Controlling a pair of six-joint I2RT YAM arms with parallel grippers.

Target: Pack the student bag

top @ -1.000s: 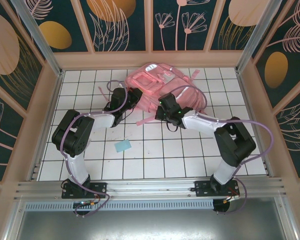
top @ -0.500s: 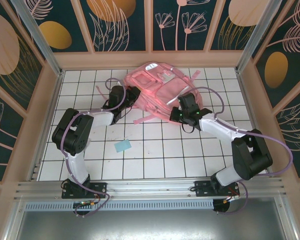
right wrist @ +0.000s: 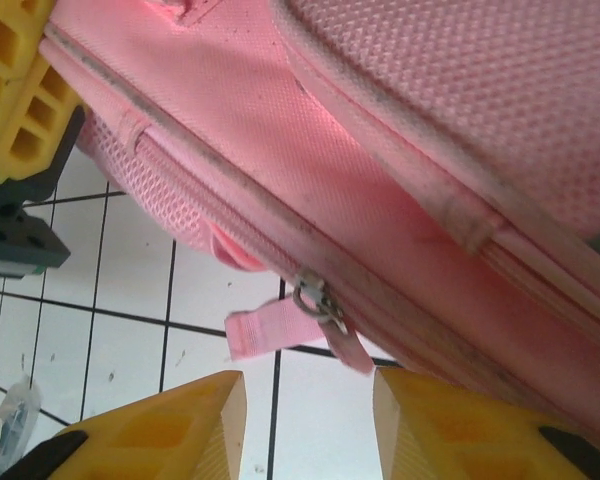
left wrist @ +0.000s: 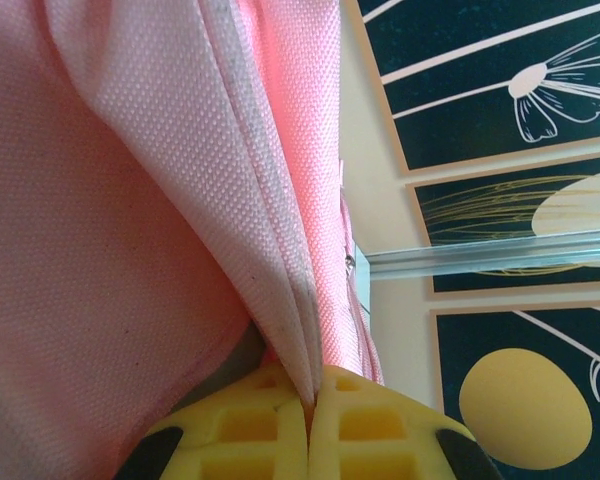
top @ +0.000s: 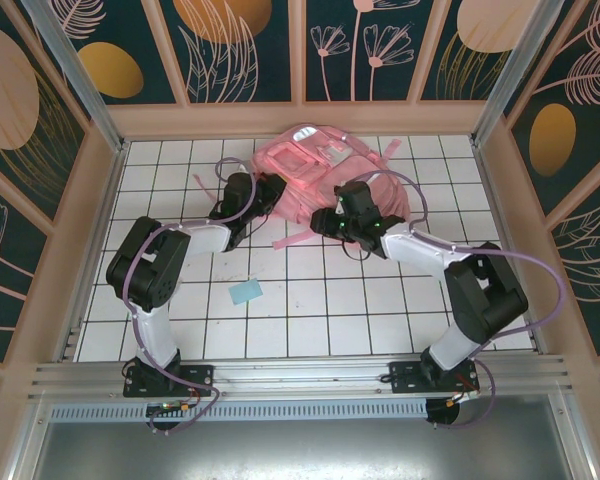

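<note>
Top view: student bag (top: 325,178) lies on the white tiled bench (top: 310,320) in the upper middle of the frame, near the back wall, front pockets up. A loose pink strap (top: 285,241) trails off its lower edge onto the tiles.

Left tool (top: 271,193) is at the bag's left edge. In the left wrist view its yellow fingers (left wrist: 255,425) are clenched together with a fold of pink fabric pinched between them, so it is grasping the student bag. The fabric rises from the tips and fills the left and centre of that frame; the patterned wall panel (left wrist: 500,100) is on the right.

Right tool (top: 327,222) sits at the bag's lower edge, centre of the top view. In the right wrist view it is released: yellow fingers (right wrist: 180,425) apart at the bottom of the frame. The metal zipper pull (right wrist: 315,298) and its pink tab (right wrist: 265,332) hang off the bag's seam just above the gap, not touching either finger.

Small light blue piece (top: 246,292) lies on the bench at lower left of centre, well apart from the bag.
</note>
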